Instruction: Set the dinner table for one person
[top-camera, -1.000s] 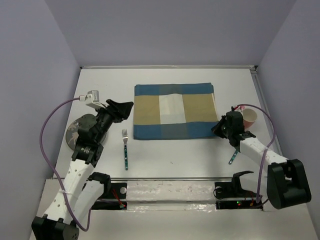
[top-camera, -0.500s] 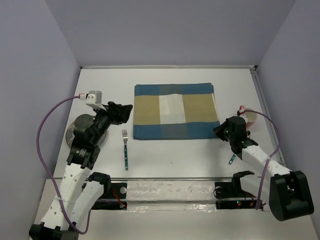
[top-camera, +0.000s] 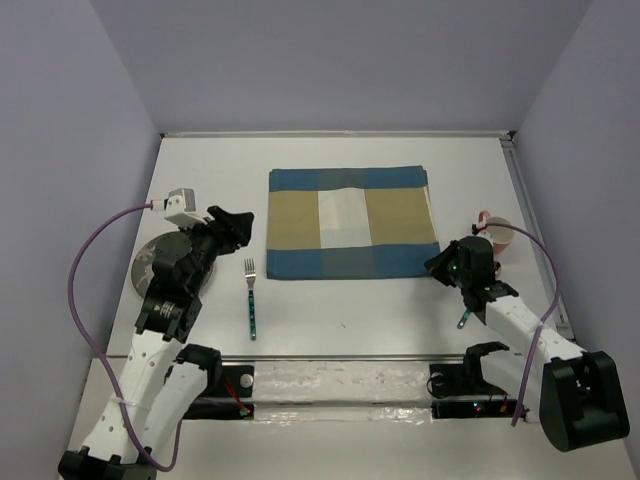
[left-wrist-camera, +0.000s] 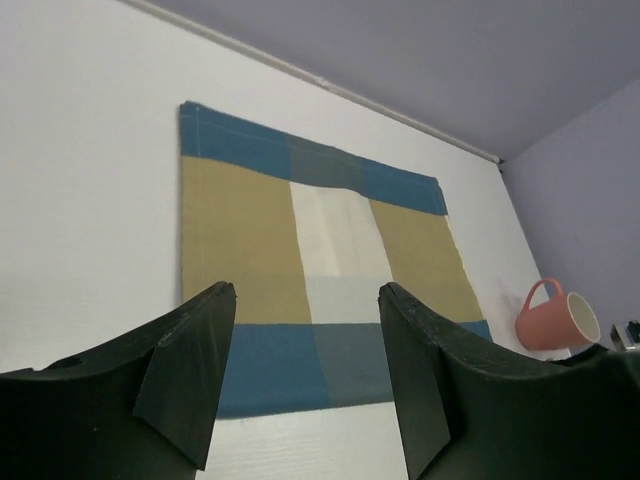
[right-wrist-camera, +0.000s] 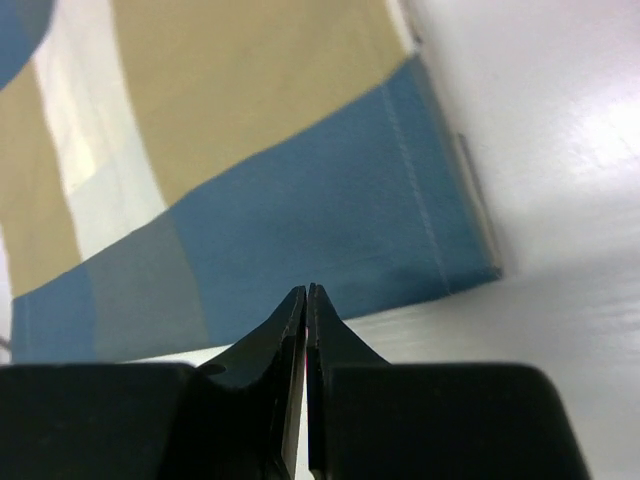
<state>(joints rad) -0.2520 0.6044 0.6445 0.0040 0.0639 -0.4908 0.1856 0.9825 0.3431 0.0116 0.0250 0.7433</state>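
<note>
On the white tabletop (top-camera: 340, 300), the thin, stiff fork (top-camera: 251, 300) at eight o'clock from the placemat (top-camera: 350, 222) likely needs a mid-handle pinch; left hand (left-wrist-camera: 305, 300) spread, right hand (right-wrist-camera: 307, 295) pressed together.

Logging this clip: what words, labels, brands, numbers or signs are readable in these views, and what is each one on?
No readable text in any view.
The checked placemat, the pink mug and the white dinner table show no print.
The fork has pale specks on its teal handle, too small to tell whether they are pattern or lettering.
</note>
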